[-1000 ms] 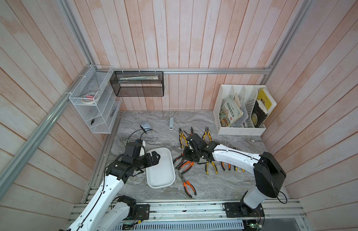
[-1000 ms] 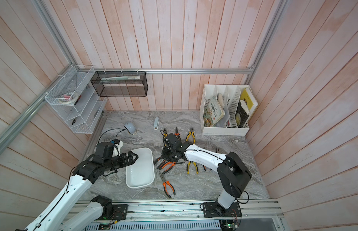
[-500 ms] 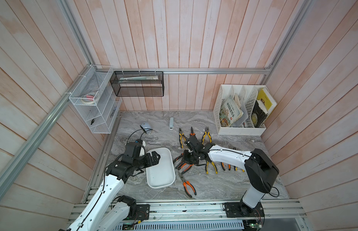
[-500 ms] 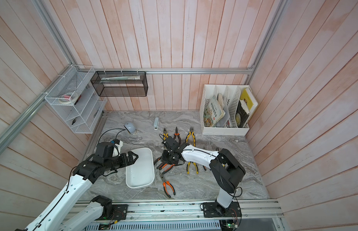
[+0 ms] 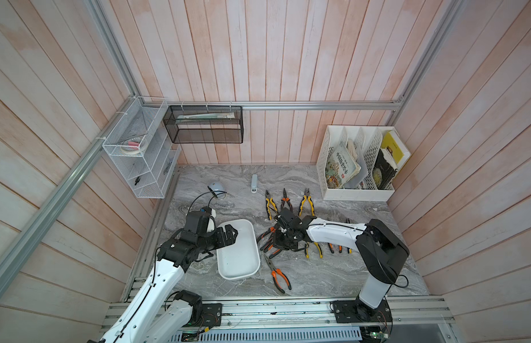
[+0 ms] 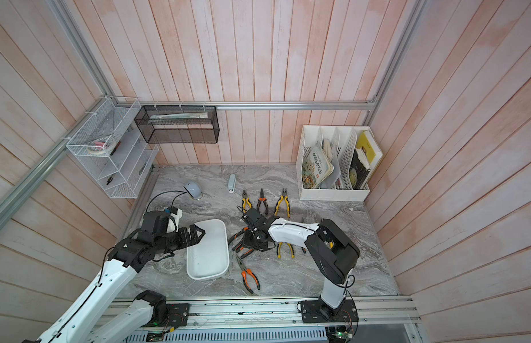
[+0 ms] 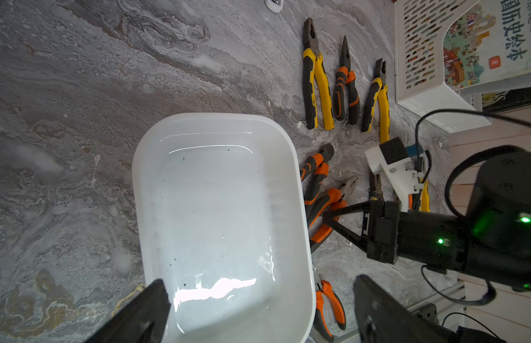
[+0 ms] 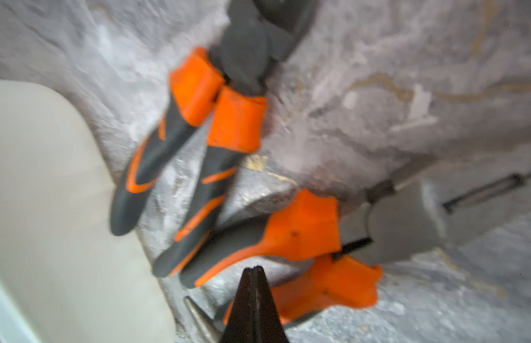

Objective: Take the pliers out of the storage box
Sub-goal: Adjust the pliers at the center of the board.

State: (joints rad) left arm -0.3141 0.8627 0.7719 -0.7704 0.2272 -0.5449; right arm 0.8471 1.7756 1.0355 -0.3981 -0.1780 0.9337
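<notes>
Pliers (image 5: 306, 203) out, box bare. Far L, a white wire shelf (image 5: 139, 160) and a black mesh basket (image 5: 203, 124) hang on the plank wall. Below them the L pincer (image 5: 231, 234) hovers above the far L corner of the storage box (image 5: 237, 252), fingers spread wide apart, gripping nothing. The white box (image 7: 216, 208) lies flat on the grey marbled surface (image 5: 317, 279) w/ only dark specks inside. Behind it sit a mouse (image 5: 216, 187) and a small stapler (image 5: 254, 183).

Every pair in sight is on the surface, R of the box. A back row (image 5: 286, 202) of three (yellow, orange, yellow) lies w/ noses to the wall. An orange cluster (image 5: 265, 237) sits just beside the box's R wall. A lone long-nose pair (image 5: 277, 274) lies nearest the front edge.

The R pincer (image 7: 326, 214), fingers pressed together and empty, points at the cluster's orange handles (image 8: 303, 234). Whether its tip touches them can't be told, as the R wrist view is blurred. More pairs, incl. a yellow one (image 5: 317, 249), lie part-hidden under the white R arm (image 5: 332, 234). Far R, a white file rack (image 5: 356, 194) holds books.
</notes>
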